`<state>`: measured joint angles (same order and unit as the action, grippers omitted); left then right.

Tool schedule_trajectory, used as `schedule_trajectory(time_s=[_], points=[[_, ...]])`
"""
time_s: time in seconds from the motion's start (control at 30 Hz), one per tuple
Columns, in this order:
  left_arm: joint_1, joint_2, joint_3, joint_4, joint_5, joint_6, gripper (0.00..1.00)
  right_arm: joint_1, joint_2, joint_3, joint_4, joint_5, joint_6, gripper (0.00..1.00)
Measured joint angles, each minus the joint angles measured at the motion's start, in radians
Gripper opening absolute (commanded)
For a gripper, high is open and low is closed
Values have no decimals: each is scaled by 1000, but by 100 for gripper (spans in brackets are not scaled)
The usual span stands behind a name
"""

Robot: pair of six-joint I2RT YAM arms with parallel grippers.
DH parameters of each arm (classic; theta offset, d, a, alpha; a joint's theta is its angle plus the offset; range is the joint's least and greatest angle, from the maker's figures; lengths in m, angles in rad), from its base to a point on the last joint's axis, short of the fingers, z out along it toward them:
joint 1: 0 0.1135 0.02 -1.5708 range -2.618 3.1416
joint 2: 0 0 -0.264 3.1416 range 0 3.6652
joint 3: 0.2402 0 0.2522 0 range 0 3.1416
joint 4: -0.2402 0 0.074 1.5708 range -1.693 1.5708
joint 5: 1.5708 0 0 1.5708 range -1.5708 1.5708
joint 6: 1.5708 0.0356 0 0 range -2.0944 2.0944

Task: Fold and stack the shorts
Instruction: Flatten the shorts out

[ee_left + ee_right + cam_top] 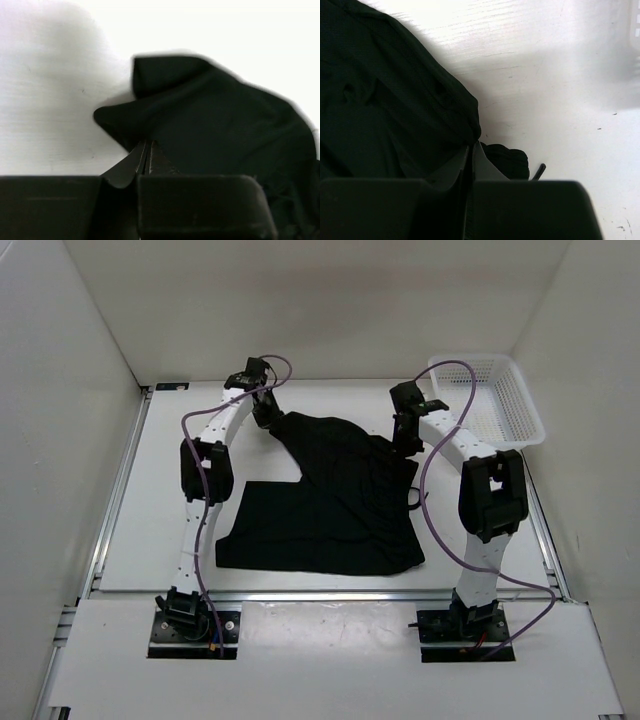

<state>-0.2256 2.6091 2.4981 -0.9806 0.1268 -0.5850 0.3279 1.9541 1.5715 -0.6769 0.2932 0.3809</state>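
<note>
The black shorts [330,500] lie spread on the white table, one wide leg flat toward the near side. My left gripper [268,415] is shut on the shorts' far left corner; in the left wrist view the fingers [146,156] pinch the cloth [215,125]. My right gripper [408,440] is shut on the shorts' right edge; in the right wrist view the fingers [471,152] pinch the fabric [385,100]. The thin black drawstring [413,495] hangs at the right edge, its end showing in the right wrist view [538,171].
A white plastic mesh basket [486,400] stands at the far right of the table. White walls enclose the table [170,500] at the back and on both sides. A metal rail [330,595] runs along the near edge.
</note>
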Motion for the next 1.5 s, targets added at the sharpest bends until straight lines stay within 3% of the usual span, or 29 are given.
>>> schedule_trajectory(time_s=[0.3,0.4,0.43,0.47,0.57,0.63,0.77,0.97,1.03,1.1,1.27,1.5], points=[[43,-227,-383,7,-69,4,13,0,0,2,-2,0,0,0],[64,-282,-367,19,-70,11,41,3,0,1,-2,0,0,0],[68,-288,-347,26,-67,10,67,3,0,1,-2,-1,0,0],[69,-288,-331,33,-64,19,75,4,0,1,-2,-1,0,0],[55,-264,-275,42,-60,7,84,5,0,1,-2,-3,0,0],[35,-220,-220,38,-61,-2,84,6,0,1,-2,-4,0,0],[-6,-105,-124,39,-68,-25,71,6,0,1,-2,-5,0,0],[-42,2,-41,26,-76,-57,64,6,0,1,-4,-4,0,0],[-42,2,-27,27,-85,-64,48,6,0,1,-4,-4,0,0],[-42,4,-25,25,-89,-75,10,6,0,1,-5,-3,1,0],[-41,-10,-66,20,-118,-75,10,6,0,1,-7,0,0,0],[-16,-290,-484,12,-211,-52,10,6,0,1,-9,11,0,0]])
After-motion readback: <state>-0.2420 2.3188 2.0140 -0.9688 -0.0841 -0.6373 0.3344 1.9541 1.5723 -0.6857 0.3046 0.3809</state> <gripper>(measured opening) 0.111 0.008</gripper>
